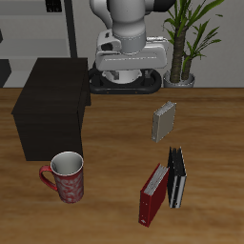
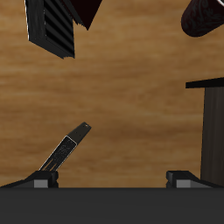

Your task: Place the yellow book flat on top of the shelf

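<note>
The yellow book [image 1: 164,121] stands upright on the table near its middle, greyish-tan with light page edges. In the wrist view it shows edge-on as a thin slanted strip [image 2: 68,149]. The shelf [image 1: 52,110] is a large near-black cabinet with a flat bare top; one corner of it shows in the wrist view [image 2: 210,122]. My gripper [image 2: 109,179] hangs high above the table behind the book, with its fingertips [image 2: 39,177] wide apart and nothing between them. In the exterior view only the white hand [image 1: 129,55] shows and the fingers cannot be made out.
A red patterned mug [image 1: 67,177] stands in front of the shelf. A red book [image 1: 152,195] and a black book [image 1: 177,177] stand near the front edge. A potted plant [image 1: 191,43] and a grey wire rack [image 1: 48,29] are at the back.
</note>
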